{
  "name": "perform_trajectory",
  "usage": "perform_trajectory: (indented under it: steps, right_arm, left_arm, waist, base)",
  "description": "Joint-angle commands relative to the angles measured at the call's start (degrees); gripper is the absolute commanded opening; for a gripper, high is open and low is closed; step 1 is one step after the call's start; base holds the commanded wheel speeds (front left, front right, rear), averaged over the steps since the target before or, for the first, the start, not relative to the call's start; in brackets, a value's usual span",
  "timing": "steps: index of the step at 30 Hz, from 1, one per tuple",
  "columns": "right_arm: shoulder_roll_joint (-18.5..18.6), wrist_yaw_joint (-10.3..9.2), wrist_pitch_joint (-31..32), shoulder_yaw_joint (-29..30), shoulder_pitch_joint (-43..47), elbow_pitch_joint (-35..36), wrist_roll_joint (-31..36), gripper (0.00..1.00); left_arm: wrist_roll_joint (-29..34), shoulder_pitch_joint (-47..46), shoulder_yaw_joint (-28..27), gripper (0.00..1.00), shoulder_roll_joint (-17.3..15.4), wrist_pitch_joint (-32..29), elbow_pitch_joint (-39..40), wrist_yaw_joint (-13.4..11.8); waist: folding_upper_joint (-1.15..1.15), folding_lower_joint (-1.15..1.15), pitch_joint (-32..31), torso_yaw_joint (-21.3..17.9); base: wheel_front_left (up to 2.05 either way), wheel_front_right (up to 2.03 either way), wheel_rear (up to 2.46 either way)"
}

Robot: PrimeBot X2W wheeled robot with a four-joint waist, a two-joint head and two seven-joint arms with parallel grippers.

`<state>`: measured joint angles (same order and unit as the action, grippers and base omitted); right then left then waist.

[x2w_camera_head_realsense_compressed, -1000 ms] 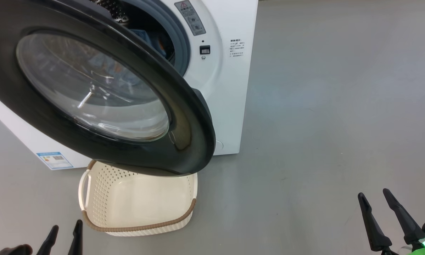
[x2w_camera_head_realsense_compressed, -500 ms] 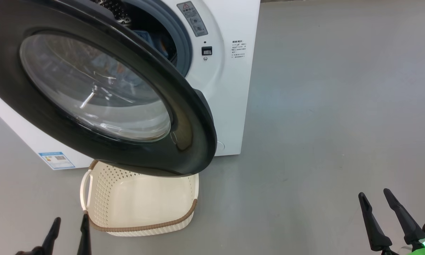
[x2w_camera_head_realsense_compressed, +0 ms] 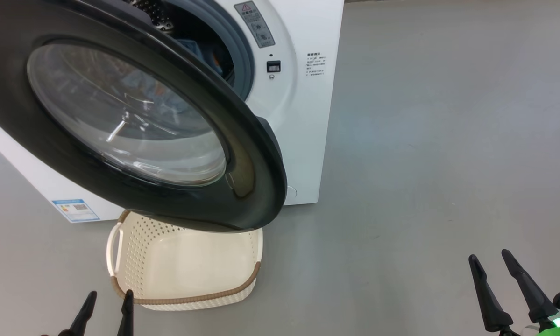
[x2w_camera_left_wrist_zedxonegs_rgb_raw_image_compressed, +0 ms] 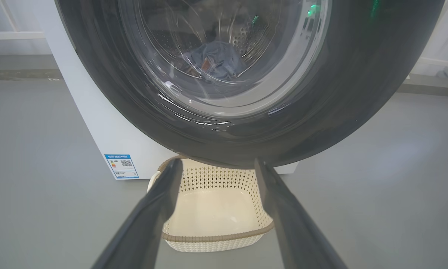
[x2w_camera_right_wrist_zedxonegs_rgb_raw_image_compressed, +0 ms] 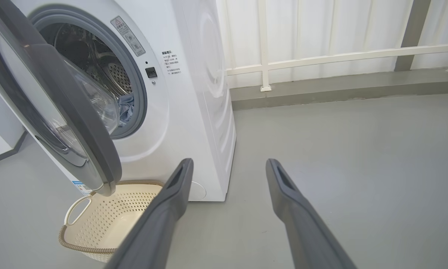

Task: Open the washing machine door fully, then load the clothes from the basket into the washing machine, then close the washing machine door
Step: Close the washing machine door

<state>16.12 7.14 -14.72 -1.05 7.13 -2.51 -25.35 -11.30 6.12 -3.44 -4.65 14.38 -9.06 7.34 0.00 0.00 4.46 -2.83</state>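
Note:
The washing machine [x2w_camera_head_realsense_compressed: 308,121] stands with its glossy black door [x2w_camera_head_realsense_compressed: 242,154] swung half open over the basket [x2w_camera_head_realsense_compressed: 186,298]. The cream basket [x2w_camera_left_wrist_zedxonegs_rgb_raw_image_compressed: 216,239] sits on the floor with nothing in it. Blue clothes [x2w_camera_right_wrist_zedxonegs_rgb_raw_image_compressed: 126,108] lie inside the drum, seen also through the door glass as clothes [x2w_camera_left_wrist_zedxonegs_rgb_raw_image_compressed: 212,61]. My left gripper [x2w_camera_head_realsense_compressed: 108,298] is open at the basket's near left corner, nothing between its fingers. My right gripper [x2w_camera_head_realsense_compressed: 490,261] is open over bare floor, far right of the machine.
Grey floor [x2w_camera_head_realsense_compressed: 424,163] stretches to the right of the machine. A white railing [x2w_camera_right_wrist_zedxonegs_rgb_raw_image_compressed: 339,56] and a low grey kerb run along the wall behind. A blue label [x2w_camera_head_realsense_compressed: 74,210] sits low on the machine's front.
My left gripper has moved right and a little down, toward the basket's near left corner. The view has shifted slightly. The right gripper has barely moved.

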Motion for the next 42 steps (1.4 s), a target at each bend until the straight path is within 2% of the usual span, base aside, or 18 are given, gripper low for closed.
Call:
perform_trajectory:
  steps: [1,2,3,4,5,6,18,24,31,34,42]
  right_arm:
    - [1.18,0.35,-0.28,-1.23,-0.56,1.21,0.01,1.00]
    - [1.20,0.35,-0.28,-1.51,-0.71,1.15,-0.18,1.00]
    - [1.22,0.35,-0.28,-1.86,-0.94,1.13,-0.44,0.60]
    - [1.30,0.35,-0.28,-2.27,-1.28,1.14,-0.69,0.44]
    - [1.37,0.35,-0.28,-2.60,-1.77,1.04,-0.86,0.08]
    - [1.35,0.35,-0.28,-2.92,-2.39,1.01,-1.13,0.00]
    - [0.12,0.35,-0.28,-8.19,-14.95,3.91,-2.77,0.00]
    - [-1.17,0.35,-0.28,-11.05,-23.44,9.13,-3.43,0.00]
    - [-3.03,0.35,-0.28,-19.98,-27.69,16.58,-3.99,0.00]
    - [-3.26,0.35,-0.28,-25.25,-27.26,15.82,-4.27,0.00]
    - [-3.18,0.35,-0.28,-36.18,-24.97,7.15,-6.26,0.00]
  left_arm:
    - [0.09,-0.86,-2.22,1.00,-0.62,0.62,1.07,0.14]
    - [-0.01,-0.91,-2.23,1.00,-0.58,0.62,1.10,0.14]
    - [-0.06,-0.95,-2.18,1.00,-0.54,0.62,1.09,0.14]
    - [-0.08,-0.99,-2.14,1.00,-0.48,0.62,1.15,0.14]
    - [-0.09,-1.01,-2.09,1.00,-0.39,0.62,1.24,0.14]
    - [-0.07,-1.01,-1.97,1.00,-0.29,0.62,1.28,0.14]
    - [0.27,-0.93,-0.07,1.00,0.06,0.62,3.72,0.14]
    - [0.47,-0.73,0.81,1.00,0.32,0.62,4.96,0.14]
    - [0.16,0.81,1.18,1.00,0.91,0.62,6.20,0.14]
    - [0.01,1.21,1.15,1.00,1.18,0.62,6.44,0.14]
    - [-0.41,0.50,1.91,1.00,1.66,0.62,6.52,0.14]
  waist:
    - [0.00,0.00,-0.04,0.17]
    - [0.00,0.00,-0.09,0.32]
    - [0.00,0.00,-0.15,0.47]
    - [0.00,0.00,-0.20,0.64]
    - [0.00,0.00,-0.28,0.82]
    - [0.00,0.00,-0.39,1.03]
    - [0.00,0.00,-1.84,4.97]
    - [0.00,0.00,-2.60,8.03]
    - [0.00,0.00,-3.37,10.92]
    - [0.00,0.00,-3.10,11.85]
    - [0.00,0.00,-1.19,14.34]
  base:
    - [0.00,0.00,0.00]
    - [0.00,0.00,0.00]
    - [0.00,0.00,0.00]
    - [0.00,0.00,0.00]
    - [0.00,0.00,0.00]
    - [0.00,0.00,0.00]
    - [0.00,0.00,0.00]
    - [0.00,0.00,0.00]
    - [0.00,0.00,0.00]
    - [0.00,0.00,0.00]
    - [0.00,0.00,0.00]
